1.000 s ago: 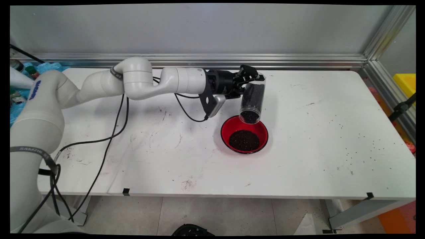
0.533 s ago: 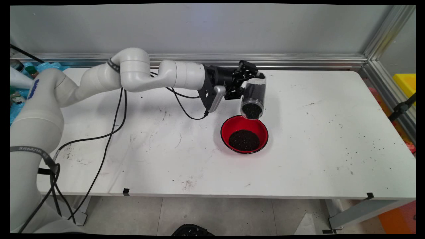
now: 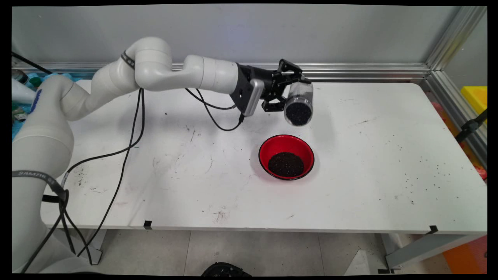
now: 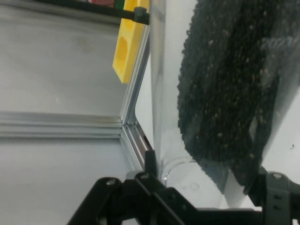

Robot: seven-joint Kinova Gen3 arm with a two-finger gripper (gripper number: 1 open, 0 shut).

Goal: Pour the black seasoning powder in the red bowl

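My gripper [image 3: 287, 90] is shut on a clear plastic jar [image 3: 298, 104] partly filled with small black grains. The jar lies nearly level in the air, its open mouth turned toward the table's near side. It hangs above and behind a red bowl [image 3: 286, 144] that holds a heap of the same black grains [image 3: 286, 164]. In the hand view the clear jar [image 4: 225, 98] fills the right half, its grains pressed against the wall, and the black fingers [image 4: 154, 187] clamp its closed end.
Black cables [image 3: 128, 144] droop from the arm over the table's left half. Loose grains [image 3: 420, 171] lie scattered on the white table [image 3: 369, 202] at the right. An aluminium rail [image 3: 350, 72] runs along the back; a yellow block [image 3: 476, 97] sits beyond the right edge.
The arm has lifted the jar up and back from the bowl's rim, and the jar has turned from mouth-down toward level. The heap in the bowl looks unchanged.
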